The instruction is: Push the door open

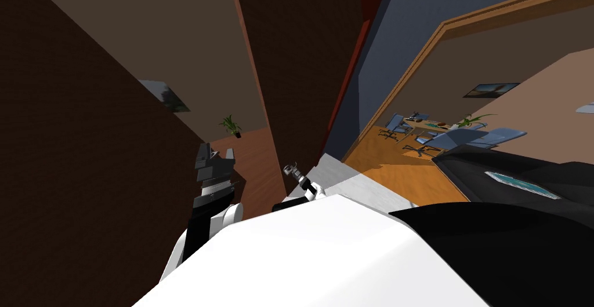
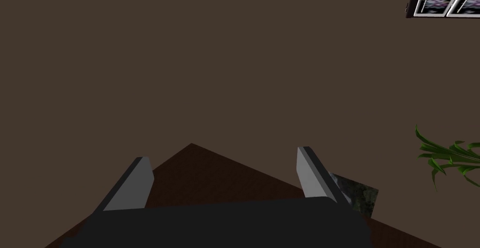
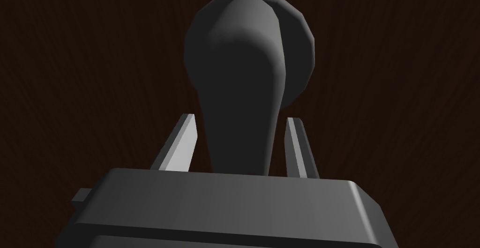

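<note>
A dark brown door (image 1: 301,77) stands edge-on ahead of me, swung partly off its reddish frame. My right gripper (image 1: 292,172) reaches to its lower edge. In the right wrist view the door (image 3: 70,71) is a dark wood plane, and a dark grey lever handle (image 3: 243,86) on a round base runs down between the fingers of my right gripper (image 3: 240,139), which stand clear of its two sides. My left gripper (image 1: 214,155) hangs to the left of the door near a brown wall; its fingers (image 2: 140,179) stand wide apart with nothing between them.
A dark brown wall (image 1: 69,147) runs close along my left. Past the door lie a wooden floor and a potted plant (image 1: 232,126). At right, a wood-framed opening (image 1: 406,83) leads to a room with a table and blue chairs (image 1: 429,126). Black furniture (image 1: 522,176) sits near right.
</note>
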{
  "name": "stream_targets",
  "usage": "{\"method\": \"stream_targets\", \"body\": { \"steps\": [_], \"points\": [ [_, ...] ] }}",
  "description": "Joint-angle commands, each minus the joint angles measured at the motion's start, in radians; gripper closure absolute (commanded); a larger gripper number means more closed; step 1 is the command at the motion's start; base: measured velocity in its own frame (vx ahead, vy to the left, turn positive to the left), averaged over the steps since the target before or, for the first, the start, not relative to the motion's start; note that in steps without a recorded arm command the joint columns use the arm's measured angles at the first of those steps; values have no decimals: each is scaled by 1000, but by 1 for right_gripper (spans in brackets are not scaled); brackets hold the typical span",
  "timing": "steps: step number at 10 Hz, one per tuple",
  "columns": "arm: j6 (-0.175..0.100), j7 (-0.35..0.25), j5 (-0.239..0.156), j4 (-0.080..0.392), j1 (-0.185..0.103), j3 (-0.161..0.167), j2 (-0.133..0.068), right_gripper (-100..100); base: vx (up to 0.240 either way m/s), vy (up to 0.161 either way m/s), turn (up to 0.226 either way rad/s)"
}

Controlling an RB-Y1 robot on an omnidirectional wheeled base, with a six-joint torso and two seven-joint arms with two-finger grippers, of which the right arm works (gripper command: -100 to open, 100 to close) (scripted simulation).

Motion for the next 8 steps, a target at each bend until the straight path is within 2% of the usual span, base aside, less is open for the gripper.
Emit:
{"method": "stream_targets", "body": {
  "steps": [1, 5, 8],
  "points": [
    [0, 0, 0, 0, 1, 0, -1, 100, -29, -18, 10],
    [0, 0, 0, 0, 1, 0, -1, 100, -3, -3, 5],
    [3, 14, -14, 1, -5, -29, -11, 100, 135, 125, -39]
  ]
}}
